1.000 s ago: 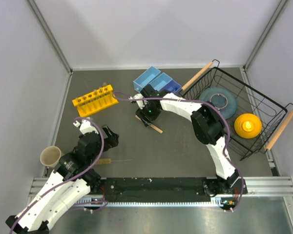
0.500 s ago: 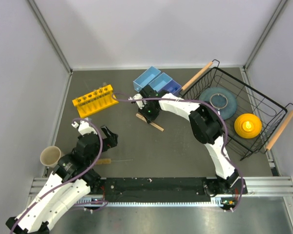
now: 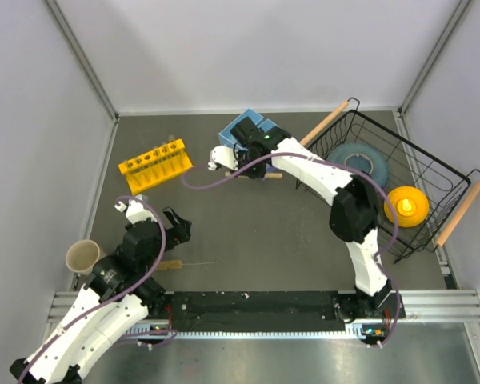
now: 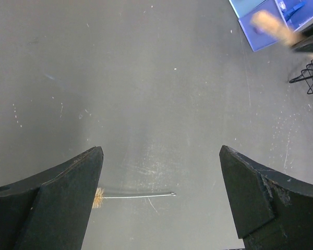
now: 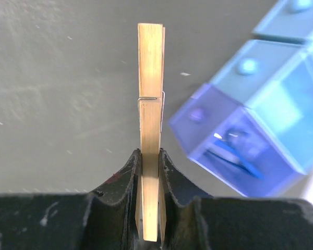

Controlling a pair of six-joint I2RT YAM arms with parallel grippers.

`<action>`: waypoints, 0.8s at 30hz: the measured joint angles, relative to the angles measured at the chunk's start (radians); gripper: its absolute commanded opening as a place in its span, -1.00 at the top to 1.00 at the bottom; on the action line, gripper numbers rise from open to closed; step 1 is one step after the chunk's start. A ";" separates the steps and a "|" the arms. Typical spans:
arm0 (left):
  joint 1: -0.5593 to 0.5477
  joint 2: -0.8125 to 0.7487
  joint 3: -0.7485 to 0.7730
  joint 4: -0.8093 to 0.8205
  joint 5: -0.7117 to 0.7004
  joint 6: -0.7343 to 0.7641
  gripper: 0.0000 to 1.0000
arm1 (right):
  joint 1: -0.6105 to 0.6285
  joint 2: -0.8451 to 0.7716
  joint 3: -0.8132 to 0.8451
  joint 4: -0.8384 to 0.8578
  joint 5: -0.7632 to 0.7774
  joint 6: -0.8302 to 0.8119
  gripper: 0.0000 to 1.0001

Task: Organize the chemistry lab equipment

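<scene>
At the far left, a paper cup (image 3: 82,256) stood by the table edge, and the yellow rack (image 3: 154,164) lay further back; neither was near a claw.

Your left claw (image 4: 160,156) hung over the bare table with its two fingers spread wide and nothing between them. The brush (image 4: 135,196) lay flat on the table just under this claw, on the near side of it. Its bristle end was close beside the left finger, and its thin wire ran across toward the right finger. So its long axis lay crosswise to the fingers, in the direction in which they open. I judge you would need to turn the wrist before you closed on that wire. The left arm was clearly the nearer one for the brush.

More to the right, your right claw (image 5: 150,172) was closed on the wooden stick (image 5: 151,78), lifted off the table. It pinched the stick around its middle. The stick lay crosswise to the fingers.

The blue bins (image 5: 261,104) lay just behind the stick, so the stick had to travel back to come over them. The wire basket (image 3: 416,144) stood at the right, its left corner close to the stick's right end.
</scene>
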 measured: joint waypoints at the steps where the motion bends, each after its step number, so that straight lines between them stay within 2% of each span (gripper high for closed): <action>1: 0.000 0.000 0.000 -0.001 0.000 0.000 -0.98 | 0.000 -0.028 0.013 -0.013 0.021 -0.057 0.86; 5: 0.000 -0.010 0.000 -0.003 0.000 0.000 -0.98 | 0.003 -0.120 0.057 -0.033 0.122 -0.283 0.84; 9: 0.000 -0.017 0.000 -0.003 0.000 0.000 -0.98 | -0.014 -0.135 0.087 0.015 0.230 -0.535 0.81; 17: 0.000 -0.033 -0.002 -0.004 0.000 0.000 -0.98 | -0.130 0.020 0.190 0.135 0.298 -0.970 0.78; 24: 0.000 -0.044 -0.004 -0.004 0.000 0.000 -0.98 | -0.168 0.140 0.259 0.183 0.283 -1.145 0.73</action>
